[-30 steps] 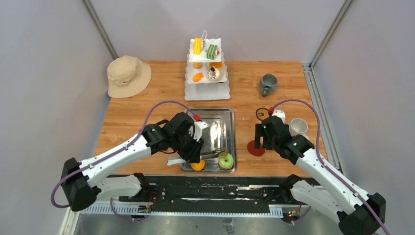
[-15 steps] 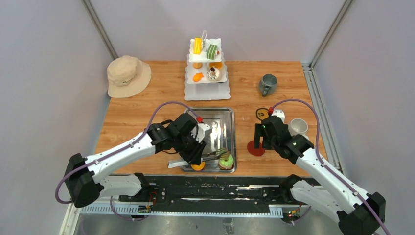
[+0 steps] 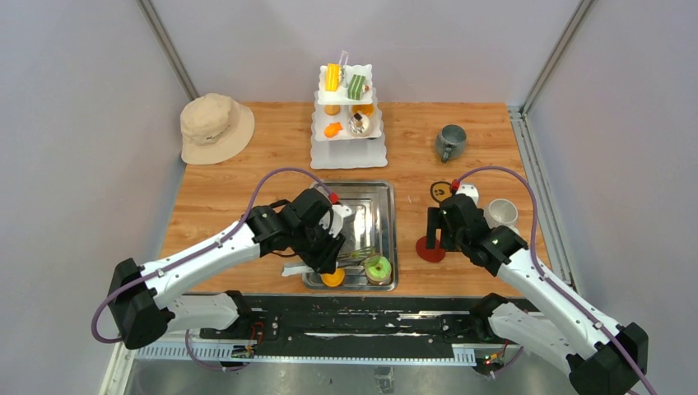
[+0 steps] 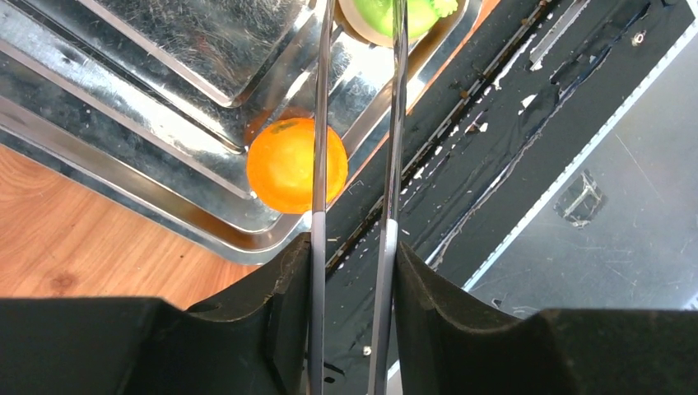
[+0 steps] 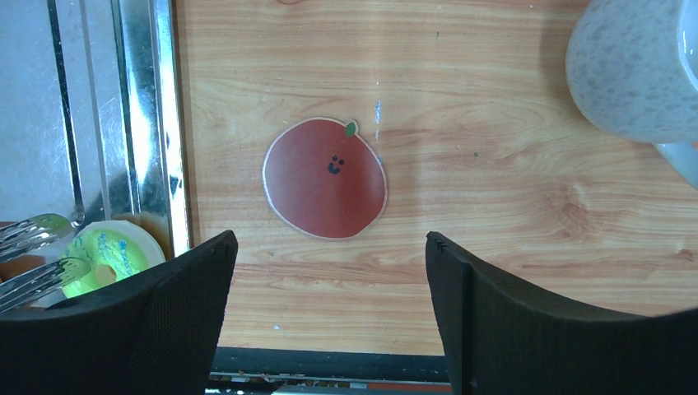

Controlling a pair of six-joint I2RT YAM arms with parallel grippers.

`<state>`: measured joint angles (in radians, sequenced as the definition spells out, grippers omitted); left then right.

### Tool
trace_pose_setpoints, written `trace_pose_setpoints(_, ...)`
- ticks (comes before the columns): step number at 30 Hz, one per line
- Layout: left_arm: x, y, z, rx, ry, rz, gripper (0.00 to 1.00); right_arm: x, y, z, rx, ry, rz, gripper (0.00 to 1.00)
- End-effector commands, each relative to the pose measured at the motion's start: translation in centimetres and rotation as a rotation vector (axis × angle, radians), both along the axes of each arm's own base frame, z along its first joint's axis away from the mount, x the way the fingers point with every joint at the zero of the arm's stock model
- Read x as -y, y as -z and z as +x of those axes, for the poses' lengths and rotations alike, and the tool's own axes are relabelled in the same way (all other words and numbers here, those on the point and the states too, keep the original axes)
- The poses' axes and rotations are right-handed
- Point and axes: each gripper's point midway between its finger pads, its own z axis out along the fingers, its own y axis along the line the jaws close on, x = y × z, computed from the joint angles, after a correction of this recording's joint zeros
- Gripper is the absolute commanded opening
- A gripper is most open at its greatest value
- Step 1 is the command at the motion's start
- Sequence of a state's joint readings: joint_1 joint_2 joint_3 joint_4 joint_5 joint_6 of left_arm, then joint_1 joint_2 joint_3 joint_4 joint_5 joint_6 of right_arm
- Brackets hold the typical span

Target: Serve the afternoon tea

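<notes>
My left gripper (image 3: 329, 255) (image 4: 354, 255) is shut on a pair of metal tongs (image 3: 355, 257) (image 4: 319, 123), whose two arms run between its fingers. The tongs reach over the steel tray (image 3: 362, 197) toward a green donut (image 3: 379, 268) (image 4: 387, 15) in its near right corner. An orange pastry (image 3: 332, 279) (image 4: 296, 164) lies under the tongs at the tray's near rim. My right gripper (image 3: 436, 234) (image 5: 329, 247) hangs open and empty over a red coaster (image 3: 428, 249) (image 5: 325, 177). Several pastries sit on the white tiered stand (image 3: 348, 148). A grey mug (image 3: 450, 141) stands at the back right and a white mug (image 3: 500, 214) (image 5: 634, 70) beside the right arm.
A beige bucket hat (image 3: 216, 126) lies at the back left. A yellow and black coaster (image 3: 441, 191) lies between the tray and the white mug. The black base rail (image 3: 346, 317) runs along the table's near edge, just past the tray.
The left gripper's jaws have eased slightly wider on the tongs, and the arm has shifted a little. The green donut has not moved. The right arm has stayed still.
</notes>
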<state>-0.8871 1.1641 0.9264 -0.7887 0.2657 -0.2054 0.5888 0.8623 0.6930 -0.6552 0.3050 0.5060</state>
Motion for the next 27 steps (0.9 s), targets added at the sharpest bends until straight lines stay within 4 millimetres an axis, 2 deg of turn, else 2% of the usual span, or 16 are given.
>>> trace_pose_setpoints(1, 0.7, -1.5, -0.1, 0.016, 0.028, -0.044, 0.42, -0.3, -0.2, -0.1, 0.005, -0.002, 0.017, 0.84)
trace_pose_setpoints(5, 1.0, -1.3, -0.7, -0.015, 0.054, -0.051, 0.44, -0.3, -0.1, -0.1, 0.007, -0.005, 0.017, 0.84)
trace_pose_setpoints(16, 2.2, -0.6, 0.5, -0.015, 0.054, -0.034, 0.43, -0.1, 0.2, -0.2, 0.002, 0.002, 0.012, 0.83)
trace_pose_setpoints(20, 2.4, -0.5, 0.6, -0.022, 0.057, -0.027, 0.35, 0.0, 0.4, -0.4, -0.004, 0.007, 0.011, 0.83)
trace_pose_setpoints(27, 2.5, -1.8, 1.3, 0.017, 0.024, -0.045, 0.11, 0.2, 0.5, -0.3, 0.007, 0.009, 0.003, 0.84)
